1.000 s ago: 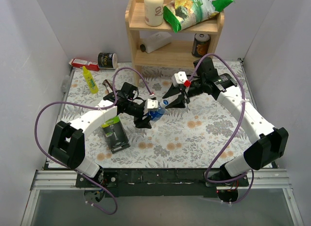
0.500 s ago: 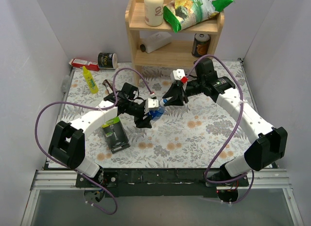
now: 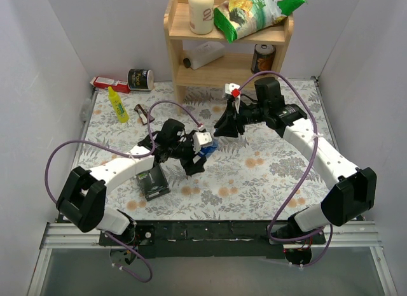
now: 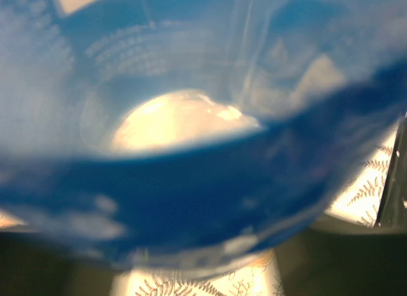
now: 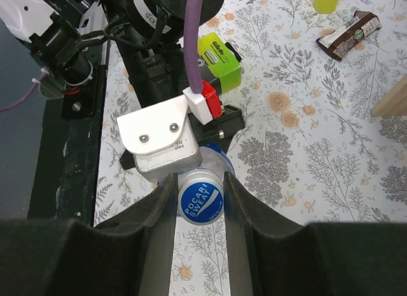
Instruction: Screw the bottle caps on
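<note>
A clear bottle with a blue label is held off the mat mid-table, my left gripper opening round its body. Its label fills the left wrist view as a blue blur. In the right wrist view a round blue cap printed POCARI SWEAT sits on the bottle's neck. My right gripper is shut on the cap, one dark finger pressing each side. The left wrist's white camera housing lies just behind the cap. In the top view the right gripper hides the cap.
A wooden shelf at the back holds white bottles, a chip bag and a can. A green razor pack lies by the left arm. A yellow squeeze bottle, a snack bar, a tin and a red box sit at the back left.
My right gripper has swung in toward the bottle top and closed on the cap. The left arm has shifted a little and is opening to let go of the bottle.
</note>
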Robot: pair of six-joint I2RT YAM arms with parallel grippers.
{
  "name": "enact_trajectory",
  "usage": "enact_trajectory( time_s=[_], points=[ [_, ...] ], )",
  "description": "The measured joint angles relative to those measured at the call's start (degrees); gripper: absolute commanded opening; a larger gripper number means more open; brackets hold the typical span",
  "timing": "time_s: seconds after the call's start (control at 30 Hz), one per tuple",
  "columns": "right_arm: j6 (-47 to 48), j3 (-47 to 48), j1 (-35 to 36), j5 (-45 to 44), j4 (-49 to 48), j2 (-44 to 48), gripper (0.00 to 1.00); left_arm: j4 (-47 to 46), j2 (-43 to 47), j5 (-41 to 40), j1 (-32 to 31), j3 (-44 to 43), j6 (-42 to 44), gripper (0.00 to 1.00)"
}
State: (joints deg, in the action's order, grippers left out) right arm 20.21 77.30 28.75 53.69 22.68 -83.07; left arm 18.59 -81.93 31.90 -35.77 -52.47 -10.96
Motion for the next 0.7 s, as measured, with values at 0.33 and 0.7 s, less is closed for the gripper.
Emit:
enact_trajectory(
  time_s=[0.33, 0.7],
  points=[
    [14.53, 11.19, 0.68, -5.29, 13.51, -1.05, 0.01, -6.36, 5.4, -2.84, -0.46, 5.11, -2.49, 0.98],
    [29.24, 22.08, 0.68, -10.62, 30.1, -4.79, 0.01, -4.83, 6.62, -7.04, 0.39, 11.08, -1.33, 0.98]
  ],
)
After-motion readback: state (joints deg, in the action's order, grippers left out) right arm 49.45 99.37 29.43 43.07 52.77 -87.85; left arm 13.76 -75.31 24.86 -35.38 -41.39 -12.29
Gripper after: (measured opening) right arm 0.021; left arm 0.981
